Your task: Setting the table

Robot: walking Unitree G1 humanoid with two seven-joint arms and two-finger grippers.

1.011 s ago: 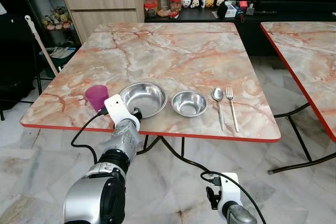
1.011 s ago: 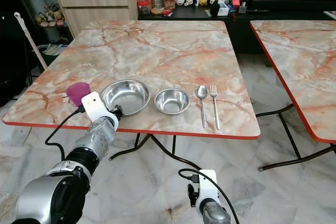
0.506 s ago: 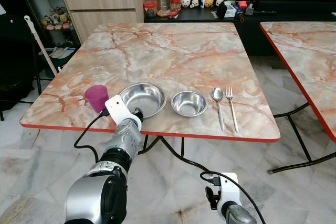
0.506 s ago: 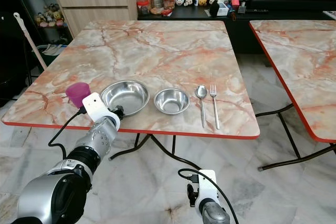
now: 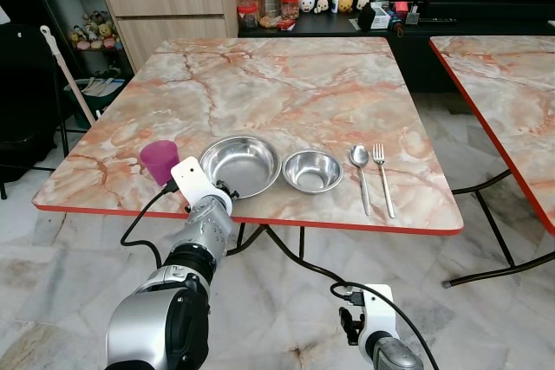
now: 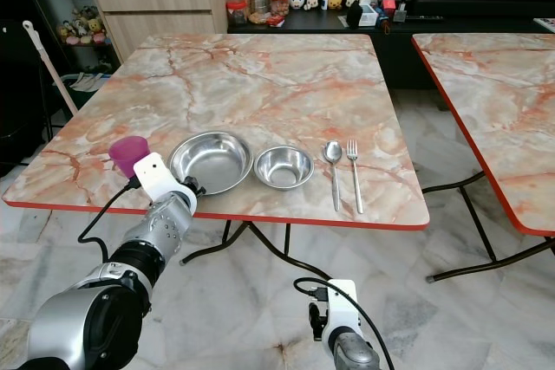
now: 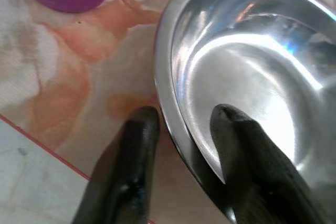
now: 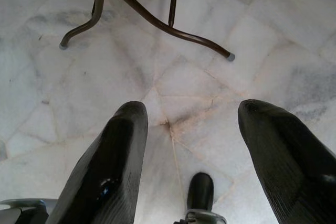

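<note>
Left hand (image 7: pixel 181 124) straddles the near rim of the large steel bowl (image 5: pixel 242 165), one finger inside. Bowl sits at the worktop (image 5: pixel 286 93) front edge. Right hand (image 8: pixel 191 135) hangs spread over the floor

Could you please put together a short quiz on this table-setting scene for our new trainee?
1. True or false: the left claw has one finger inside the large steel bowl and one outside its rim.
2. What lies directly right of the spoon? A) purple cup B) fork C) small steel bowl
3. Fill in: the right claw hangs open above the ____.

Key: 1 true. 2 B, the fork; the purple cup and small steel bowl sit further left. 3 floor.
</note>
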